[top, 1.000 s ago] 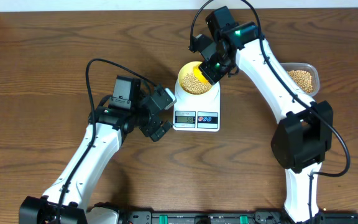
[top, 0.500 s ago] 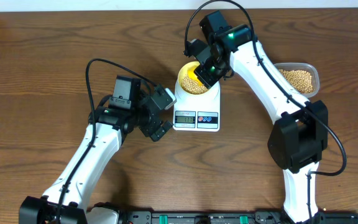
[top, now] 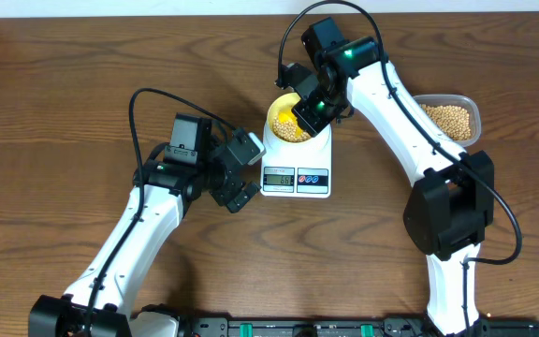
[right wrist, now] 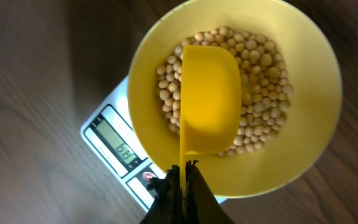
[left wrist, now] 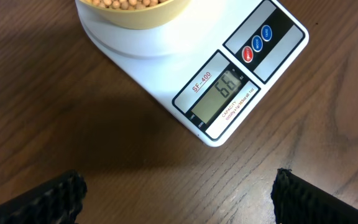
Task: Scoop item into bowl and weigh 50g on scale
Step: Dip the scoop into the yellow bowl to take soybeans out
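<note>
— What's the setting?

— A dark brown wood-grain table (top: 54, 84) fills nearly the whole overhead view. A pale strip (top: 157, 7) runs beyond its far edge, and little else of the room shows.

— And on the table?

— A white scale (top: 296, 178) sits mid-table between the two arms. Its display (left wrist: 219, 93) is lit, but I can't read the digits surely. A clear container (top: 476, 110) of more beans stands well apart, to the right.

— The left gripper (top: 249, 173)?

— It's beside the scale's left edge, jaws spread wide, holding nothing.

— The bowl?

— The yellow bowl (right wrist: 316, 81) stands on the scale's platform.

— The right gripper (right wrist: 183, 177)?

— It's pinched tight on the handle of a yellow scoop (right wrist: 209, 99), which reaches into the bowl.

— The beans (right wrist: 260, 68)?

— They lie heaped in the bowl, around and under the scoop. None show on its visible face.
</note>
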Available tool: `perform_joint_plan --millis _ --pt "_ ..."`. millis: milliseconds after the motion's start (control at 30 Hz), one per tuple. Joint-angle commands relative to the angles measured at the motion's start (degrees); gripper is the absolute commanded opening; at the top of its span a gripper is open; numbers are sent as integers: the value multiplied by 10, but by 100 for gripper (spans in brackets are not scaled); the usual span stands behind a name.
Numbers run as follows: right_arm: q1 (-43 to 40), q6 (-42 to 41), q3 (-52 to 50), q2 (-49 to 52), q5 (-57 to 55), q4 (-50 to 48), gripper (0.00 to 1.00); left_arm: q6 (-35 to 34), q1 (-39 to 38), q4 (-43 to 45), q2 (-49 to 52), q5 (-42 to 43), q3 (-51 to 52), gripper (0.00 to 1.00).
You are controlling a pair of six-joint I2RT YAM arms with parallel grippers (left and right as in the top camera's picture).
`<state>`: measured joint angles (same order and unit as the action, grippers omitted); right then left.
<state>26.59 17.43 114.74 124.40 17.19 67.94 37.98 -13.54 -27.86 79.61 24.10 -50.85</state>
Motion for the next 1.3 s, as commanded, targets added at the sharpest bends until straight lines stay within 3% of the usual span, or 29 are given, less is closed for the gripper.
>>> perform_joint_plan --millis 0,1267 --pt "0 8 -2 10 32 3 1 8 3 0 -7 7 0 98" --pt "-113 15 -2 10 316 39 1 8 3 0 -7 7 0 98"
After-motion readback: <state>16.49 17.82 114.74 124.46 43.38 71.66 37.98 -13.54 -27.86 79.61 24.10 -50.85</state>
